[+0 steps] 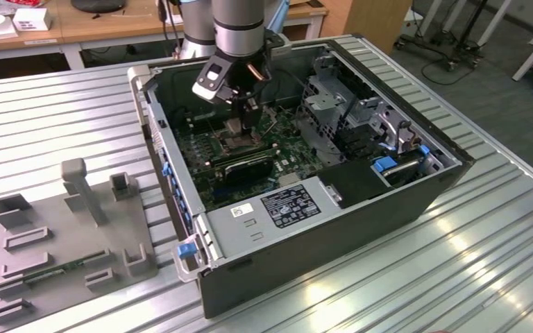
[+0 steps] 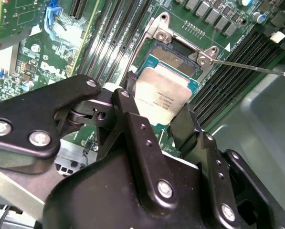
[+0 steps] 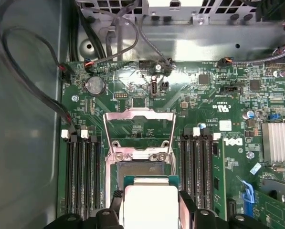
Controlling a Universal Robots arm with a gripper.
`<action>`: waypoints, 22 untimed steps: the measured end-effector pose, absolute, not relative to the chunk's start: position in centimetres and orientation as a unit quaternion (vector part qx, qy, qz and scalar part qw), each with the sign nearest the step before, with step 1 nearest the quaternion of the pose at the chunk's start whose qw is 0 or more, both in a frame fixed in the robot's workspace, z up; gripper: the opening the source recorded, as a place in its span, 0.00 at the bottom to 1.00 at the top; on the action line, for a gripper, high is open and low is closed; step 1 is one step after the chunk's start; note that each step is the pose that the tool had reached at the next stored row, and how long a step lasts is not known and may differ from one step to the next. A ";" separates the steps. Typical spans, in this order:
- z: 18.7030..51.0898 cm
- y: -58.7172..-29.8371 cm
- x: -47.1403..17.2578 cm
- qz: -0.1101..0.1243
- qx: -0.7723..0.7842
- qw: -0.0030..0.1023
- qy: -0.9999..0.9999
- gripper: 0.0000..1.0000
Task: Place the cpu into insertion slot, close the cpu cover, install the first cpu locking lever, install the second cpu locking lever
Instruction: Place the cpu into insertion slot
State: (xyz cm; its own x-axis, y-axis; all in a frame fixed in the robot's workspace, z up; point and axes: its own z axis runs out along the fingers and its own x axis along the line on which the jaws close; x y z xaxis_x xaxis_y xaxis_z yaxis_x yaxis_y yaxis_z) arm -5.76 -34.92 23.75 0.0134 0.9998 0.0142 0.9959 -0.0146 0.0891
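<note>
Over the insertion slot [image 2: 173,53], the gripper [image 2: 155,109] is holding the cpu [image 2: 162,93] face-up for seating, jaws clenched on its edges; the cpu cover [image 3: 139,113] is lying open.

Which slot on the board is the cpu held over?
The square, silver-rimmed insertion slot, between two banks of long black slots; the gripper holds the cpu over it.

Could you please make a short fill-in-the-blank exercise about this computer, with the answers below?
1. The gripper is ____ (open/shut) on the cpu, held over the insertion slot.
2. The cpu cover is ____ (open/closed), folded back from the slot.
3. The circuit board is ____ in colour.
Answers: shut; open; green.
</note>
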 end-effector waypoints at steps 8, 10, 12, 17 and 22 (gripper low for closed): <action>22.8 -34.8 -5.8 0.036 0.710 0.027 0.703 0.54; 22.5 -34.7 -5.8 0.036 0.710 0.026 0.703 0.54; 22.4 -34.7 -5.8 0.036 0.710 0.026 0.703 0.54; 22.4 -34.7 -5.8 0.036 0.710 0.026 0.703 0.54; 21.9 -34.7 -5.8 0.036 0.710 0.026 0.703 0.54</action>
State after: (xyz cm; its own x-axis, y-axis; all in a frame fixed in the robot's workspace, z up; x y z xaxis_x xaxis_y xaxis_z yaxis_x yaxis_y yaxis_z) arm -5.77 -34.67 21.89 0.0086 0.9999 0.0142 0.9960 -0.0098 0.0883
